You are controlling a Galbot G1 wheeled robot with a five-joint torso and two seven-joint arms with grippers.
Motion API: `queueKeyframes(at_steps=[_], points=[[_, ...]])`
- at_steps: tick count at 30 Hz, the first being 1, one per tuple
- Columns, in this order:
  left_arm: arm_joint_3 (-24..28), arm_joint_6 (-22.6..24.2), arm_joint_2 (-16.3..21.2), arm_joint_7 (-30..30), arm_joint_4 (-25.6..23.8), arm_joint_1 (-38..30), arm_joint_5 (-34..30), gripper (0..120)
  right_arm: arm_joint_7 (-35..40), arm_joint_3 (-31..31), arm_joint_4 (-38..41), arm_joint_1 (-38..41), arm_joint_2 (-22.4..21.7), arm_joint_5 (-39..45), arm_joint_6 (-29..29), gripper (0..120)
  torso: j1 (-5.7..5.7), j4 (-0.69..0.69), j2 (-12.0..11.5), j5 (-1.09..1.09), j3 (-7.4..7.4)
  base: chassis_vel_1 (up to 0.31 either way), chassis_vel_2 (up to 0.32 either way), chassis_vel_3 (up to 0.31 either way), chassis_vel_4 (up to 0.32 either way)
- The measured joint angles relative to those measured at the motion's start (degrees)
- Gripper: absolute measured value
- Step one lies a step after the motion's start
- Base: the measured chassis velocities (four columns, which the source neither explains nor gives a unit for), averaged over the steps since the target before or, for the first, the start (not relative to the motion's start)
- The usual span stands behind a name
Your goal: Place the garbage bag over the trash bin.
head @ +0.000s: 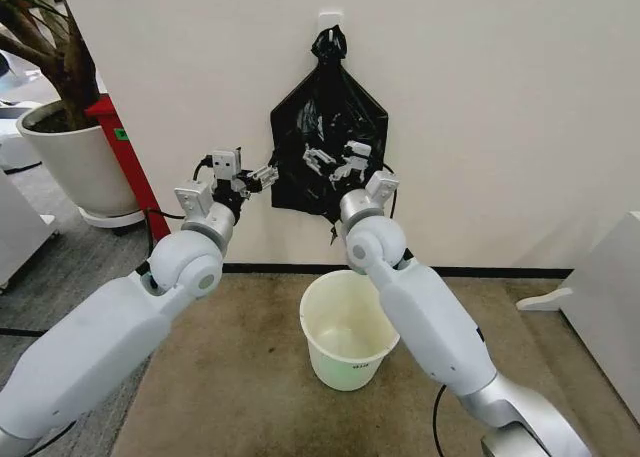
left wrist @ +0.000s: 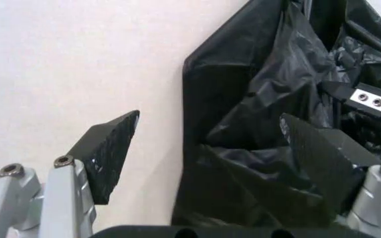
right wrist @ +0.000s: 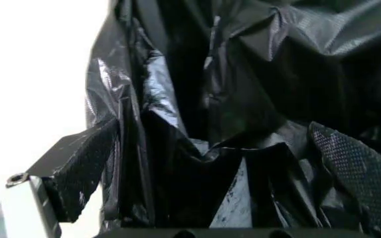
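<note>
A flat black bag bundle point(head: 300, 127) hangs from its knotted top on a wall hook point(head: 330, 19). Glossy, crinkled black plastic of the garbage bag point(right wrist: 243, 74) bunches at its front point(left wrist: 277, 84). My right gripper point(head: 335, 162) is open against the middle of the bundle, and crumpled plastic lies between its fingers point(right wrist: 214, 126). My left gripper point(head: 262, 175) is open at the bundle's left edge point(left wrist: 210, 119), one finger before the bare wall, the other before the plastic. The trash bin point(head: 340, 327), a white bucket, stands upright on the floor below the bundle.
A large white planter point(head: 70, 157) with a tree stands at the far left, next to a red stand point(head: 125, 157). White furniture point(head: 610, 307) borders the right side. The wall is right behind the bundle. Carpet surrounds the bin.
</note>
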Motion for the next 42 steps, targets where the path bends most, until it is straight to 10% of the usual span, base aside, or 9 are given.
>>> queueKeyframes(at_steps=[30, 42], points=[[-1.88, -0.41, 1.71, 0.47, -1.57, 3.39, 0.60, 84, 1.40, 5.36, -2.25, 1.29, 3.49, 2.15, 0.13, 98, 0.00, 0.00, 0.00, -0.01, 0.00, 0.000, 0.000, 0.000, 0.000], [-2.96, -1.22, 2.16, 1.08, -1.82, 5.89, 1.86, 84, 1.02, 7.41, -3.04, 1.98, 3.87, 1.44, 0.52, 53, 0.00, 0.00, 0.00, 0.00, 0.00, 0.000, 0.000, 0.000, 0.000]])
